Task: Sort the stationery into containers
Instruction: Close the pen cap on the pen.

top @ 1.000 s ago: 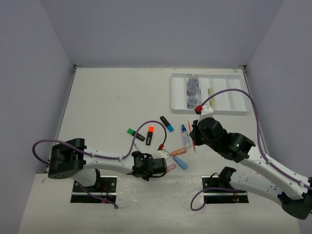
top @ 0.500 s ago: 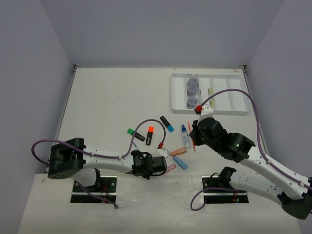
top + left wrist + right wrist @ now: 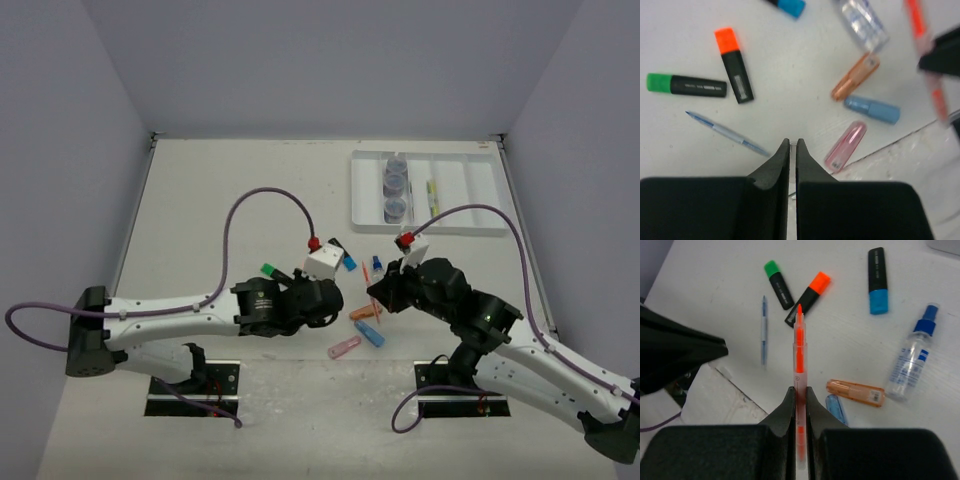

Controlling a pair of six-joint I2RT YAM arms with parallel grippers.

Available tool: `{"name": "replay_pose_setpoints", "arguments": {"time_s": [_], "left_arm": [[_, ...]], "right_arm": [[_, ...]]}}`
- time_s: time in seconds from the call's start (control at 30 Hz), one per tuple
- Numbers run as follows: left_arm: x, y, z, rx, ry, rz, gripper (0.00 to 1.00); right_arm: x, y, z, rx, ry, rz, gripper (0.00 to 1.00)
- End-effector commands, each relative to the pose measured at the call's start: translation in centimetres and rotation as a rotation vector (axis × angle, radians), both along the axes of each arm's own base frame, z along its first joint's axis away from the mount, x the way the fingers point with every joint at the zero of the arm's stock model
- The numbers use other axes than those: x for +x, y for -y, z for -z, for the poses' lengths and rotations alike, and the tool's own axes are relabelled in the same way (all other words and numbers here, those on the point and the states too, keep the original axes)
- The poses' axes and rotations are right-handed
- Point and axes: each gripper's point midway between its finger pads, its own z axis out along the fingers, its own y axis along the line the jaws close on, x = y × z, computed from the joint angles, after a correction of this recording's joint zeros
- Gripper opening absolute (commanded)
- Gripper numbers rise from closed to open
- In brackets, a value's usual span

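Note:
My right gripper [image 3: 799,390] is shut on a thin orange pen [image 3: 799,350] and holds it above the table; it shows in the top view [image 3: 380,291]. My left gripper [image 3: 792,142] is shut, with a thin clear pen end showing between its jaws, and hovers over the loose items [image 3: 335,298]. Below lie green [image 3: 685,85], orange [image 3: 734,65] and blue-capped [image 3: 878,282] highlighters, a blue pen [image 3: 727,132], orange [image 3: 856,76], blue [image 3: 872,110] and pink [image 3: 846,146] capsules, and a blue-capped bottle [image 3: 910,360]. The white tray [image 3: 428,232] holds three jars [image 3: 396,184] and a yellow-green pen [image 3: 431,190].
Grey walls close in the table on three sides. A seam runs across the table near the pink capsule [image 3: 345,346]. Purple cables loop over both arms. The tray's right-hand compartments [image 3: 480,195] stand open at the far right.
My left arm has risen and swung forward to the right, from the front edge to above the highlighters, uncovering more of the pink capsule. My right gripper has shifted left and nearer with the orange pen.

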Motion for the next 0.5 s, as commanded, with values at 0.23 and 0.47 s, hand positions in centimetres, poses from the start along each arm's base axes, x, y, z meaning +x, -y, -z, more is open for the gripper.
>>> {"name": "replay_pose_setpoints", "arguments": {"time_s": [0.23, 0.47], "left_arm": [[4.4, -4.4, -15.3, -0.912, 0.393, -0.317, 0.00], [2.5, -4.3, -17.9, -1.123, 0.466, -0.140, 0.00]], "right_arm": [[-3.9, -6.6, -7.2, 0.506, 0.104, -0.224, 0.00], [-5.2, -9.3, -9.4, 0.560, 0.115, -0.323, 0.00]]}}
